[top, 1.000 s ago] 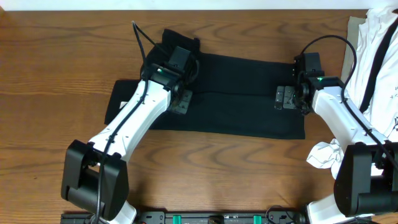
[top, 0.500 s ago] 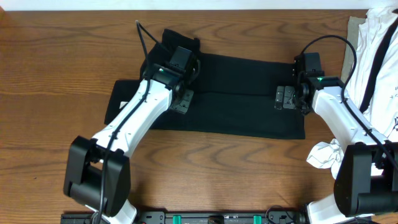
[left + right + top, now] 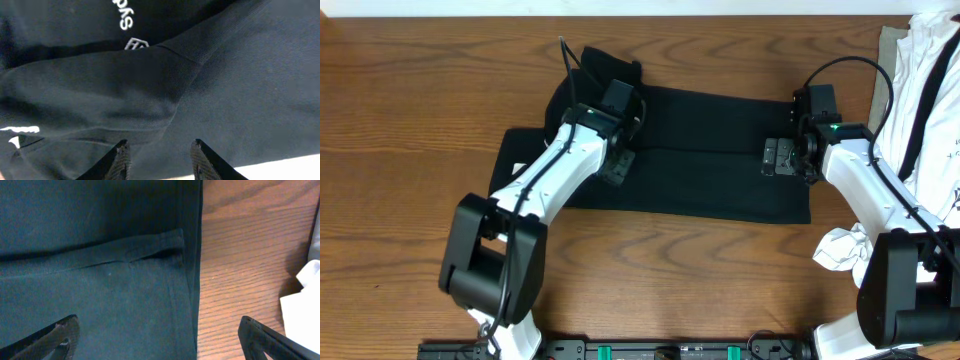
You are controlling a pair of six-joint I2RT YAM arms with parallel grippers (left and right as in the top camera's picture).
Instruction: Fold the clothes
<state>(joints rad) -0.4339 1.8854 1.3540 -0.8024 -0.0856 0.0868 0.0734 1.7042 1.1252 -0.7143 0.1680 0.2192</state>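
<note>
Clothes (image 3: 710,150), overhead: the black garment is lying spread across mid-tabletop (image 3: 410,110), with the left claw (image 3: 617,166) hovering over its left part and the right claw (image 3: 776,157) over its right end. Left wrist: the left claw is standing narrowly parted, gripping nothing, just above a bunched fold (image 3: 100,95) below the white lettering (image 3: 127,22); smoothing that fold first seems wise. Right wrist: the right claw is gaping fully over the hem (image 3: 192,280) beside bare wood, and should be pinching only that edge.
</note>
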